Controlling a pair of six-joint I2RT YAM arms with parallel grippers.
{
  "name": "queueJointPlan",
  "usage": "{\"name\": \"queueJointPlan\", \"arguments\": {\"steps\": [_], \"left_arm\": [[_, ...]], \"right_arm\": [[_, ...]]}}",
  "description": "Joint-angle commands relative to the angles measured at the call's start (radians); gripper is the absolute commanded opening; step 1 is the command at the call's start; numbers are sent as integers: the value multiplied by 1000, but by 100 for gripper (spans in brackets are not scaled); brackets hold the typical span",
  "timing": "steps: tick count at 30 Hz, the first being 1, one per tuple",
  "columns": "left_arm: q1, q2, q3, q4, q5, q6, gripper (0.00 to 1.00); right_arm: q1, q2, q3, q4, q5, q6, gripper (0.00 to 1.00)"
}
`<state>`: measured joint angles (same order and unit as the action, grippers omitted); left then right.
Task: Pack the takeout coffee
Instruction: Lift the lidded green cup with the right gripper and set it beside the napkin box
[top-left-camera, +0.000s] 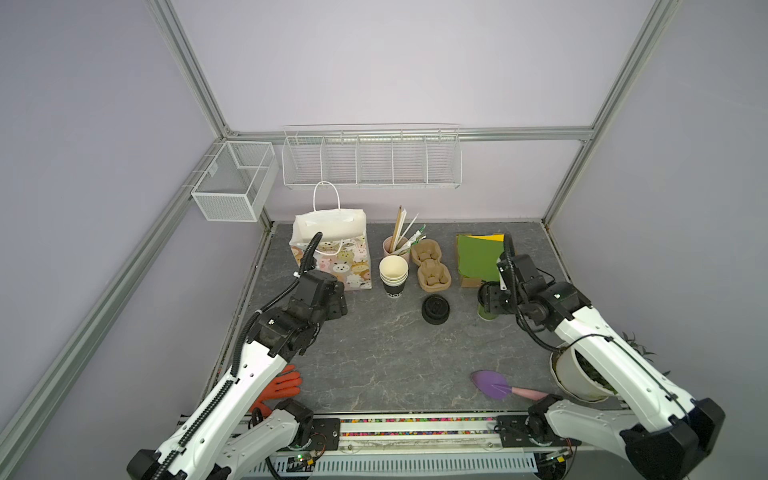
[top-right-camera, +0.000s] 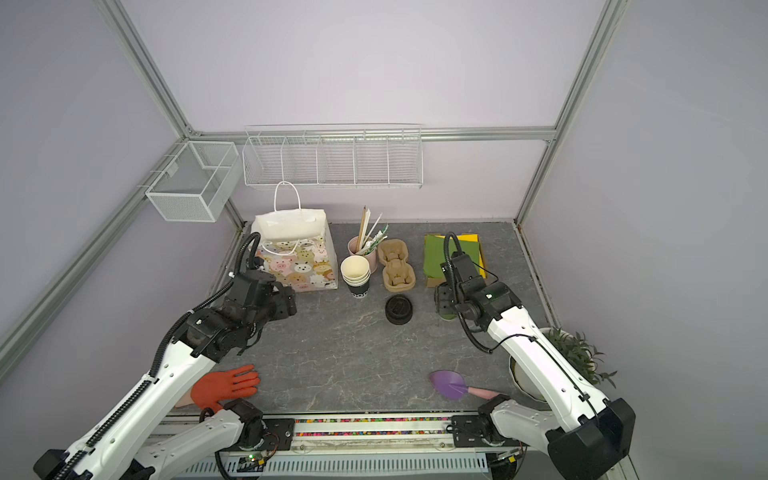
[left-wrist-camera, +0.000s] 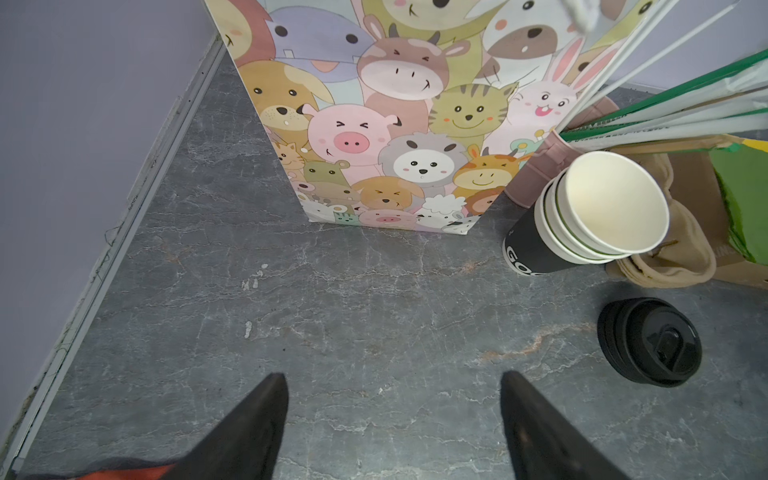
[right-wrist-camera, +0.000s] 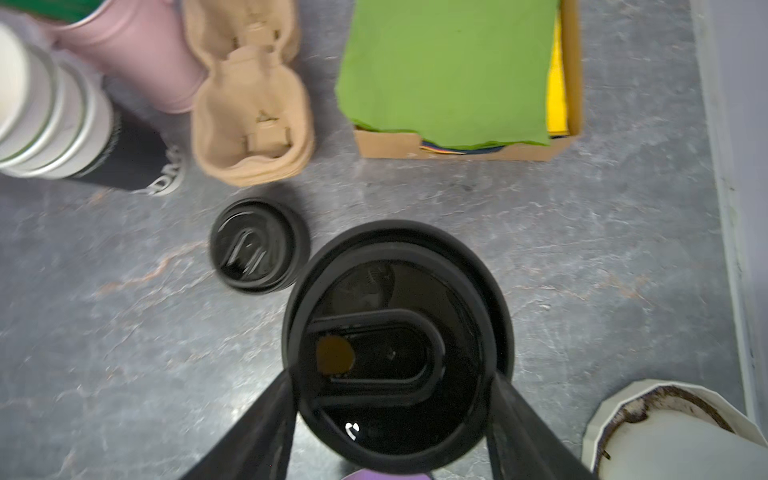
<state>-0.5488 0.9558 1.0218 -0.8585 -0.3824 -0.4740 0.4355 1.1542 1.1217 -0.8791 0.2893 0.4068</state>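
The takeout coffee (right-wrist-camera: 395, 345) is a cup under a black round lid; its green base (top-left-camera: 488, 315) (top-right-camera: 448, 316) shows in both top views, right of the table's middle. My right gripper (right-wrist-camera: 392, 374) (top-left-camera: 490, 297) (top-right-camera: 444, 299) reaches down over it, one finger against each side below the lid, shut on the cup. Whether the cup rests on the table I cannot tell. My left gripper (left-wrist-camera: 394, 376) (top-left-camera: 338, 303) (top-right-camera: 291, 305) hangs open and empty over bare table in front of the cartoon-animal paper bag (top-left-camera: 336, 253) (left-wrist-camera: 386, 124).
Loose black lids (top-left-camera: 435, 309) (right-wrist-camera: 257, 245) lie left of the coffee. Behind them stand stacked cups (top-left-camera: 393, 272), a pink straw cup (top-left-camera: 390, 246), pulp carriers (top-left-camera: 430, 266) and a box of green paper (top-left-camera: 478, 259). An orange glove (top-left-camera: 282, 384), purple trowel (top-left-camera: 492, 384) and plant pot (top-left-camera: 577, 374) lie at the front.
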Motion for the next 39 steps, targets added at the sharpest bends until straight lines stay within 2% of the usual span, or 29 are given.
{"name": "queueJointPlan", "arguments": {"steps": [1,8,19,27,39], "left_arm": [[7,0,-11,-15,14,14,81],[7,1,-14,-16,18,17,81],[7,8,-19,-13,30,23,81],[7,15,-19,-12,32,24,81],[7,21,-19,-14,31,26,81]], "right_arm": [[-86,4,-9,55,-19,-11,68],[-282,88,-14,137,-114,16,67],[-396,207,-4,218,-143,48,67],[-426,262,15,230,-121,75,68],[-430,292,-5,244,-114,75,76]]}}
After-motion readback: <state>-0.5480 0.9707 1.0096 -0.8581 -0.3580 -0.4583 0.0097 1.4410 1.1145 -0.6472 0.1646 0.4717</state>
